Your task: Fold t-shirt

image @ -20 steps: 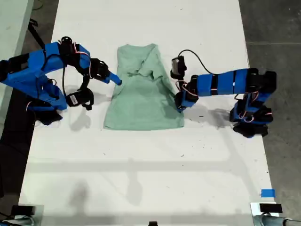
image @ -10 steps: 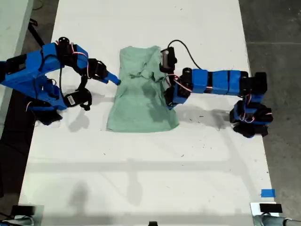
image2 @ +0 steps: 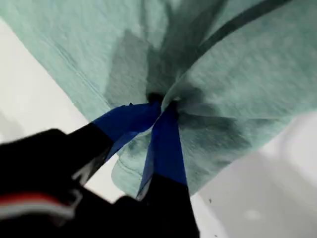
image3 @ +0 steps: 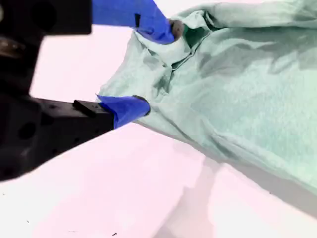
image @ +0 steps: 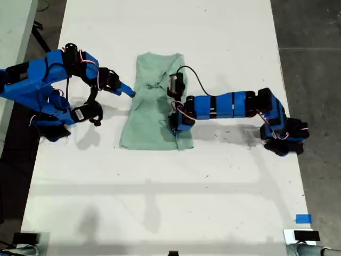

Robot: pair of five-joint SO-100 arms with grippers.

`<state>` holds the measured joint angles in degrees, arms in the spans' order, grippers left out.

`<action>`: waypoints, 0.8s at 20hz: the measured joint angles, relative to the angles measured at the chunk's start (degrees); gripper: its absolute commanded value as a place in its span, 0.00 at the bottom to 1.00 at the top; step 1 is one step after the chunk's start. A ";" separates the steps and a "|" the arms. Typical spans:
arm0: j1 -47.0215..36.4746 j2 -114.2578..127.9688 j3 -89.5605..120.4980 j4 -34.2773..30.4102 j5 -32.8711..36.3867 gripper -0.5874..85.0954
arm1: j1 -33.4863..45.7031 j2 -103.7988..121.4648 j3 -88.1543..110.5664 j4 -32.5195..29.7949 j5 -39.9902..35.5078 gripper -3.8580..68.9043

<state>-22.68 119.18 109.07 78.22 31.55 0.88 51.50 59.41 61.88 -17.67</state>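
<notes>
The t-shirt [image: 154,109] lies on the white tabletop [image: 170,181], between the two blue arms, toward the far half of the surface in the exterior view. No containers show in any view.

The first gripper [image2: 161,101] reaches in from the exterior view's right and sits over the shirt's middle [image: 175,121]. Its jaws are pinched together on a bunched tuck of the mint fabric, with creases spreading out from the pinch point and the cloth lying on the table around the blue tips.

The second gripper [image3: 156,67] is at the shirt's edge on the exterior view's left [image: 127,90]. Its jaws stand apart, one blue tip hovering above a crumpled fold of the sleeve area, the other above the cloth edge, well over the tabletop; they do not grip anything.

Against the frames from a second ago, the first gripper has travelled from the shirt's edge on the exterior view's right toward its centre, dragging that side over so the shirt now looks narrower. The second gripper has barely shifted.
</notes>
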 measured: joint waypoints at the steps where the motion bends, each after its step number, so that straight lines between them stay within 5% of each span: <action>1: 0.00 0.00 0.09 0.00 0.00 0.29 | 0.00 -1.49 -2.20 -0.70 0.97 0.44; 2: 0.00 0.18 0.35 0.00 -0.09 0.29 | 0.00 -2.02 -3.78 -0.79 1.05 0.53; 12: 2.55 3.08 7.29 -1.49 -6.42 0.29 | 4.57 17.23 -8.96 24.70 -4.39 0.40; 16: 7.29 2.72 13.80 -5.71 -12.30 0.29 | 6.94 23.12 -6.50 27.16 -5.71 0.37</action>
<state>-15.38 121.90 122.87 72.51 19.25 7.82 74.62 52.91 89.03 -23.38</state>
